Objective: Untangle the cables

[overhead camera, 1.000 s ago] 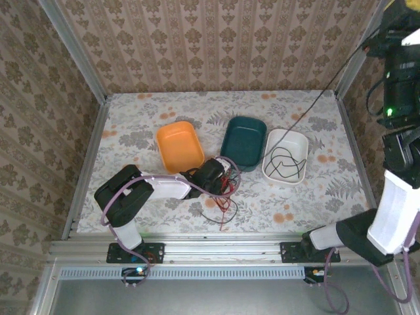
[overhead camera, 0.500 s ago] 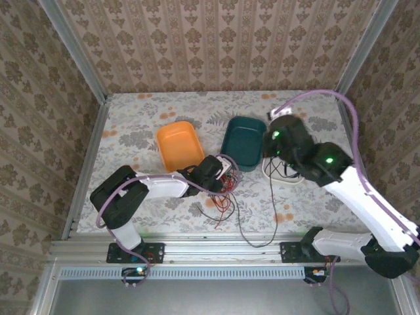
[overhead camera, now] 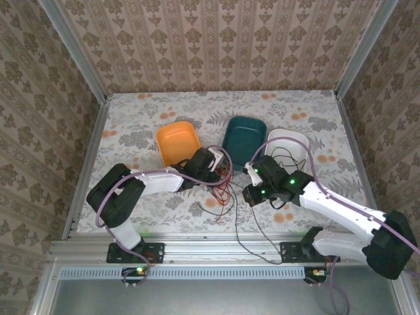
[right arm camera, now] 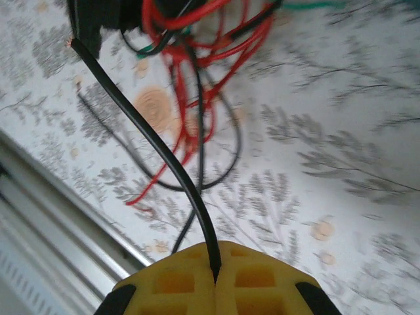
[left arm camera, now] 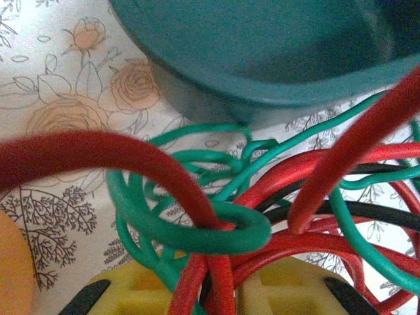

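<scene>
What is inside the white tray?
Loops of black cable lie in the white tray. The right arm covers its near end, so whatever lies there is hidden.

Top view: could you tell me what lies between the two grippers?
Tangled red, black and green cables lie between the left gripper and the right gripper in the top view.

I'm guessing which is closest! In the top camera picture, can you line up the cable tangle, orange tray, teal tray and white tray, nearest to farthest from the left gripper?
1. The cable tangle: right at the left gripper.
2. The orange tray, back left, and the teal tray, back right: too close to call.
3. The white tray: farthest, on the right.
</scene>
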